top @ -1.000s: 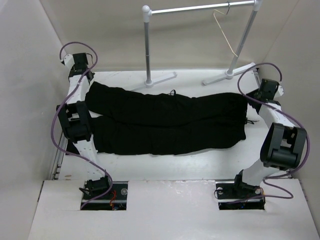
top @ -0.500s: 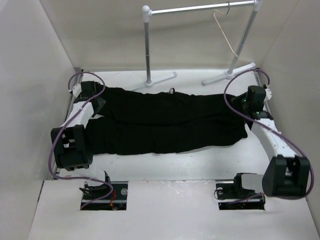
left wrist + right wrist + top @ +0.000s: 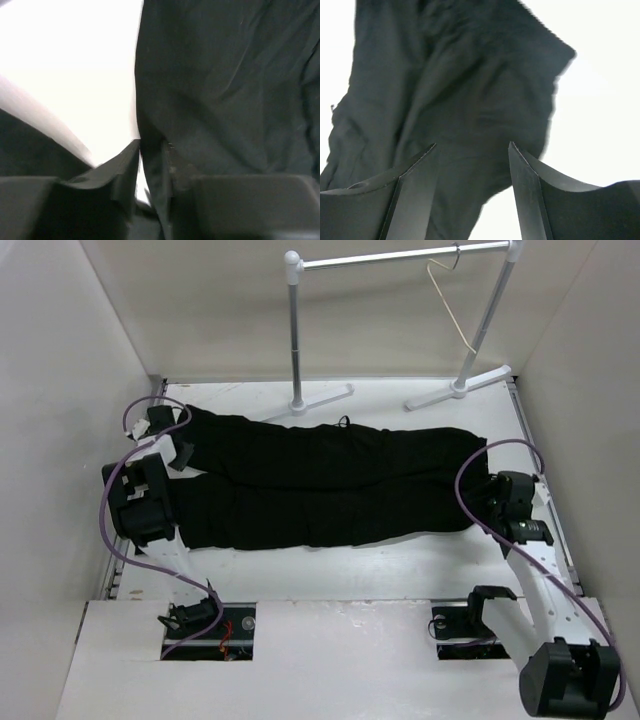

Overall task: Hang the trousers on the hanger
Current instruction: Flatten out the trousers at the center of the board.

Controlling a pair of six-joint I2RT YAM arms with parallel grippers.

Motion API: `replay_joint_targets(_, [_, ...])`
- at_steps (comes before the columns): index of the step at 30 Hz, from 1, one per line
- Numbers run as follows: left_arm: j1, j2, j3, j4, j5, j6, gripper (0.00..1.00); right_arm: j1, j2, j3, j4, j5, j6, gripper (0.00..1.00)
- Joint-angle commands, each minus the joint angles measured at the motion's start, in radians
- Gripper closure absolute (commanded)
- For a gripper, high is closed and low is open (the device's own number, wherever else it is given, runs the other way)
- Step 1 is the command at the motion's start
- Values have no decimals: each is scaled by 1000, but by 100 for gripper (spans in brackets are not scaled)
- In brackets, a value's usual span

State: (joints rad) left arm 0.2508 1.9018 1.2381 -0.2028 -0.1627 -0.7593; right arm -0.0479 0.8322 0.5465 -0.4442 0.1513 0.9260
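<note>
Logging both ends of the trousers (image 3: 330, 485): they lie flat and lengthwise across the table (image 3: 400, 565), with the two legs side by side. The hanger (image 3: 452, 308) hangs tilted by its hook from the bar of the rail stand (image 3: 296, 330) at the far edge, well apart from the cloth.

My left gripper (image 3: 150, 152) is at the left end. Its fingers are drawn almost together, with the trousers' edge below the gap between them and a sliver of white table beside it. My right gripper (image 3: 472, 145) is at the right end. Its fingers are spread wide with black cloth in the gap. I cannot tell whether the tips touch the cloth.

Only the top view shows the hanger, the stand and the full garment, but it resolves neither jaw gap. The wrist views show the gaps and the creases in the cloth.
</note>
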Motion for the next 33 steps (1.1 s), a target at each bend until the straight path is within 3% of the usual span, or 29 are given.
replay_joint_targets(1, [28,2,32,0,-6,-12,86,-42,-30,1,-108,36,20,37])
replay_joint_targets(4, [34,-24,-5,0,-30,-15,94,-85,-27,-9,-157,57,20,39])
replay_joint_targets(7, [29,-87,-67,5,-86,-29,94,-123,-16,-49,-148,68,27,44])
replay_joint_targets(13, [-69,-286,-198,26,-98,-43,58,-200,136,-85,54,-12,-33,48])
replay_joint_targets(17, [-106,-507,-330,5,-146,-46,52,-212,220,-79,134,-39,-20,54])
replay_joint_targets(23, [37,-812,-529,-239,-45,-54,51,-211,255,-105,196,-48,23,59])
replay_joint_targets(26, [121,-963,-623,-366,-50,-34,51,-201,254,-126,216,-38,42,53])
replay_joint_targets(29, [162,-982,-657,-441,-60,-46,51,-194,242,-140,219,-36,65,45])
replay_joint_targets(33, [261,-948,-689,-416,-54,-66,50,-192,238,-146,225,-30,80,45])
